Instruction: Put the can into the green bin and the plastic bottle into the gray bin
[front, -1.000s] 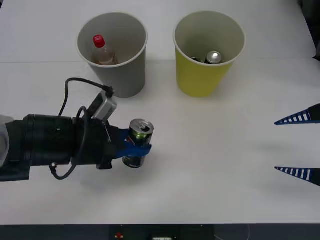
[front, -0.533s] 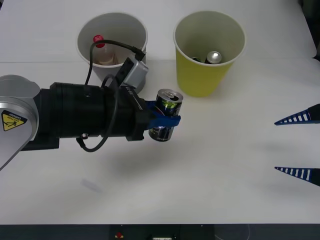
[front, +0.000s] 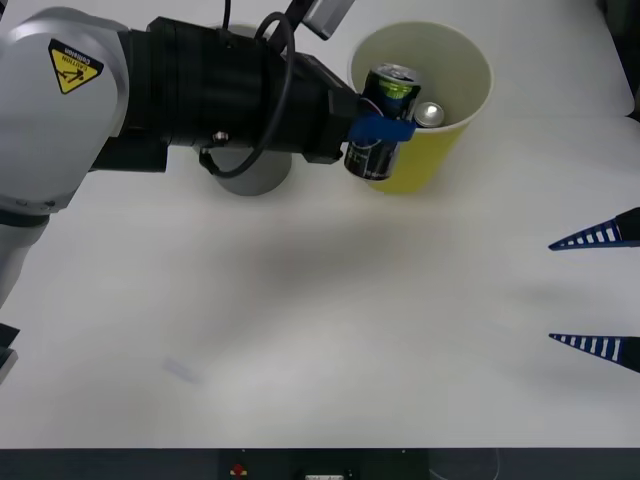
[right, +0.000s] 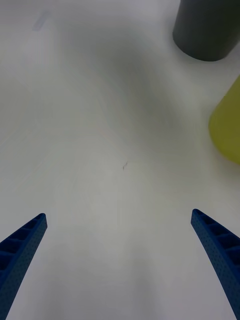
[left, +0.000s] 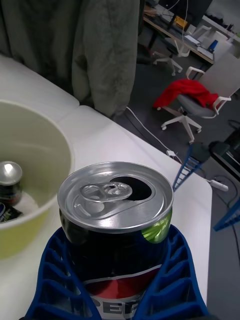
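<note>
Can (front: 380, 120) in front of green bin (front: 425, 165) — gray bin (front: 250, 178) left.

Front view: high above arms, faces forward and down over white worktop (front: 330, 340); green bin (front: 440, 150) at 1 o'clock, gray bin (front: 250, 180) at 11 o'clock, right hand (front: 598, 292) at 3 o'clock edge.

Right wrist view: low over worktop (right: 100, 150), faces across it between own spread fingers; shares gray bin (right: 206, 30) and green bin (right: 227, 127) with front view.

Left wrist view: very close on can (left: 117, 220), faces past worktop edge into room; shares green bin (left: 35, 165) and second can (left: 10, 177) inside with front view.
</note>
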